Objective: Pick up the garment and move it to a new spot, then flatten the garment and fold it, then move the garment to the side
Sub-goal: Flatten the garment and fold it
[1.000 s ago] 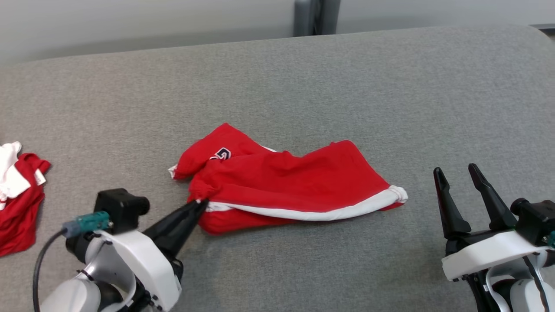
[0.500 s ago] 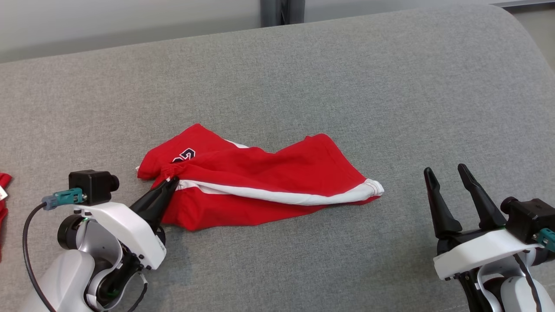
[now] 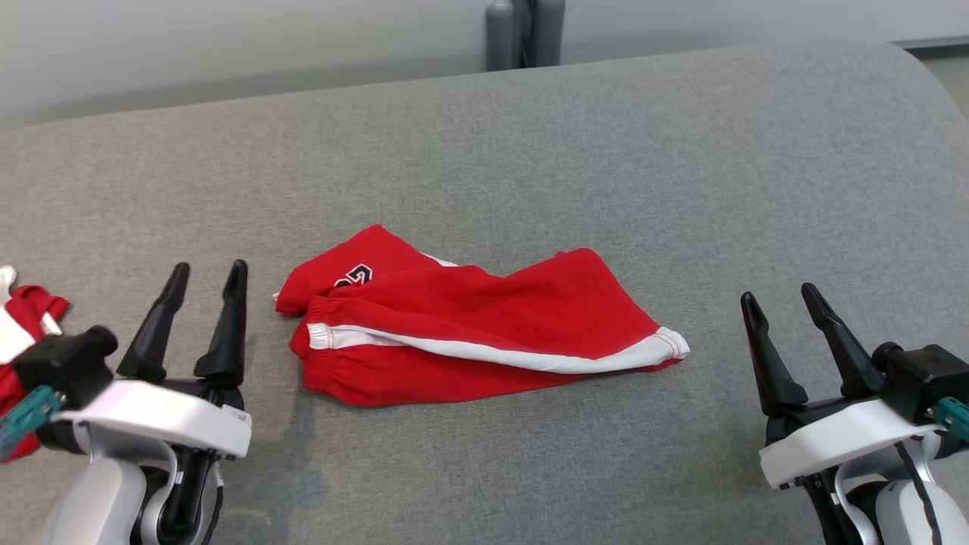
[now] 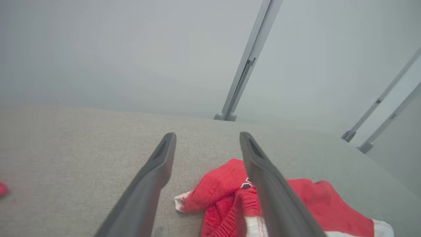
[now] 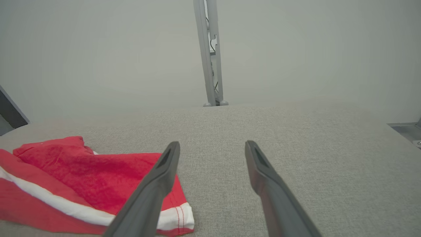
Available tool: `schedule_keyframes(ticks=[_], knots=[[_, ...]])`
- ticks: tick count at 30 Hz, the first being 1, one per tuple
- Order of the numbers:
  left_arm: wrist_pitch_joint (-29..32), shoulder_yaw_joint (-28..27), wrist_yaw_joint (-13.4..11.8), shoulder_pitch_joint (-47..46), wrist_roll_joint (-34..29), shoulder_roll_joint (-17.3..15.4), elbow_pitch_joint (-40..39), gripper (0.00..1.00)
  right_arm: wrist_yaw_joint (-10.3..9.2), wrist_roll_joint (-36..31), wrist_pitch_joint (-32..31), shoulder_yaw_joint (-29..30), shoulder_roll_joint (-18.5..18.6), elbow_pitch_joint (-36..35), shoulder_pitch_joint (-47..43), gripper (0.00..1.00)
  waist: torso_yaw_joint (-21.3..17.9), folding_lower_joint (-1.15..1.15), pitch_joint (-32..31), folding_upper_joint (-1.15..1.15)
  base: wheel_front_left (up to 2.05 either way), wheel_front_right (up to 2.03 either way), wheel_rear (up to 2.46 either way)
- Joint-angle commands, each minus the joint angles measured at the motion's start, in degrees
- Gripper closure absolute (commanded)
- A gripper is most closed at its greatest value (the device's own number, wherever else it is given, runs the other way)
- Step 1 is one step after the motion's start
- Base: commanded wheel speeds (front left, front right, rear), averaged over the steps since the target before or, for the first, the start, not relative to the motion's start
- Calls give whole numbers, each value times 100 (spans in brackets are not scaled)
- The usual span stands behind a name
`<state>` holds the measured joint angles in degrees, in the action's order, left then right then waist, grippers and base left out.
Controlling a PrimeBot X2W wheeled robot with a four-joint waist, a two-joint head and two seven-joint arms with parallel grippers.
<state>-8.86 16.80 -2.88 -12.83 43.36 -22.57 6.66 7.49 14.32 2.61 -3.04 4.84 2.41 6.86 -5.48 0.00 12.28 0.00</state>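
Note:
The garment [image 3: 469, 333] is a pair of red shorts with white trim, lying crumpled and partly folded over itself in the middle of the grey padded surface [image 3: 530, 151]. My left gripper [image 3: 206, 272] stands open just left of the shorts, apart from them, with nothing between its fingers. In the left wrist view the garment [image 4: 223, 194] lies to the lower right, partly behind the right finger [image 4: 269, 187]. At the lower right my right gripper [image 3: 780, 299] is open and empty. The right wrist view has the garment [image 5: 82, 177] at the lower left.
Another red and white cloth [image 3: 23, 333] lies at the far left edge beside my left arm. A grey metal post [image 3: 522, 30] stands behind the surface's far edge. The surface's rounded corner is at the upper right.
My left gripper has let go of the shorts' waistband, opened, and drawn back to the left. The shorts now lie loose. The head camera has shifted a little.

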Motion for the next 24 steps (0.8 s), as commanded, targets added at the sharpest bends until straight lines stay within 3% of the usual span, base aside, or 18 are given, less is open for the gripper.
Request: schedule_keyframes(ticks=[1,10,17,24], knots=[[-311,-156,-157,159,-126,28,-145,0,1,-13,11,-32,47,-13,69,0,103,0,-109,0,0,0,0],[-631,-628,-529,690,-968,31,-727,0,1,-185,-20,-154,141,29,62,0,262,0,-382,0,0,0,0],[-636,-810,-572,1329,-1676,96,-987,0,1,-290,-54,-171,172,63,-106,0,319,0,-606,0,0,0,0],[-636,-747,-542,1663,-1756,224,-925,0,1,-272,-86,-103,154,22,-262,0,350,0,-734,0,0,0,0]])
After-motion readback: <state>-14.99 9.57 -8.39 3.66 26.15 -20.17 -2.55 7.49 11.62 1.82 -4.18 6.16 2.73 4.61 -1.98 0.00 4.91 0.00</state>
